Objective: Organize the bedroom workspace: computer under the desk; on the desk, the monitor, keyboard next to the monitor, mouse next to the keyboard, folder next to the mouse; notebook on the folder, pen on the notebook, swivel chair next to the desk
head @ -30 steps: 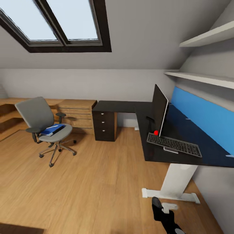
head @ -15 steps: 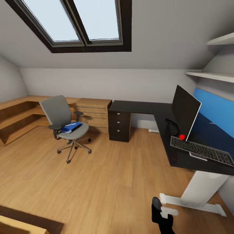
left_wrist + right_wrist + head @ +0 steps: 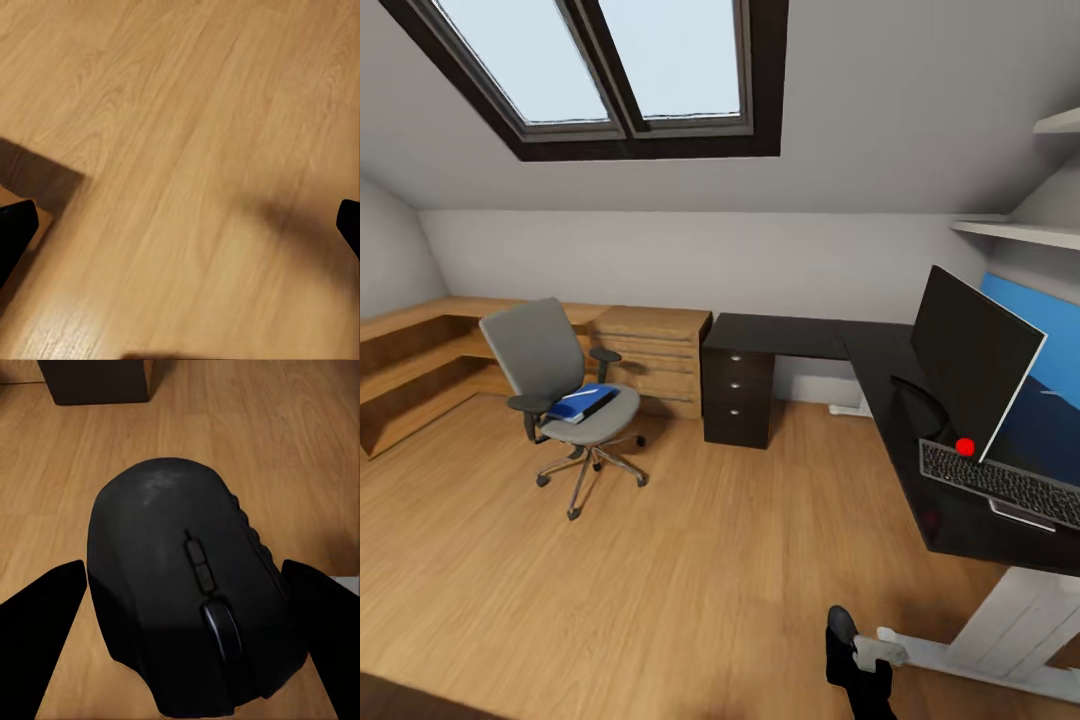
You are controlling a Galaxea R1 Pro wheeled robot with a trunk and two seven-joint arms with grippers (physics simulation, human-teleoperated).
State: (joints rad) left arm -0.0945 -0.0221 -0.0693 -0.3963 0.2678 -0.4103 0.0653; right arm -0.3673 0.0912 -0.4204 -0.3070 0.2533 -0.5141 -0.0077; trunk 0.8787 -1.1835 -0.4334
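In my right gripper [image 3: 180, 607] I hold the rounded matte-black computer mouse [image 3: 187, 592], one dark finger on each flank, above bare wooden floor. My left gripper [image 3: 180, 217] hangs wide with nothing between its fingertips, pointing down at the pale plank floor [image 3: 187, 150].

From my head camera, the nearest task thing is at 3 o'clock: the L-shaped black-topped counter [image 3: 800, 335] on its white pedestal leg. On it lies the slim silver-grey keyboard with dark keys [image 3: 1005, 485], and just behind that stands the wide thin black monitor with a red dot at its lower corner [image 3: 975, 360]. Further off, at 10 o'clock, the grey upholstered swivel chair with black armrests [image 3: 555, 385] stands well apart from the counter, the flat bright-blue folder [image 3: 582, 403] on its seat; a thin white pen [image 3: 584, 394] seems to lie on the folder, though it is too small to be sure.

The mouse could slip, I judge, if I swing hard toward the counter, since only its curved sides are pinched. Reaching in low, I could clip the counter's near edge or nudge the keyboard, which lies close to that edge. Open floor lies between me and the chair, and the counter's far arm at 1 o'clock is bare.
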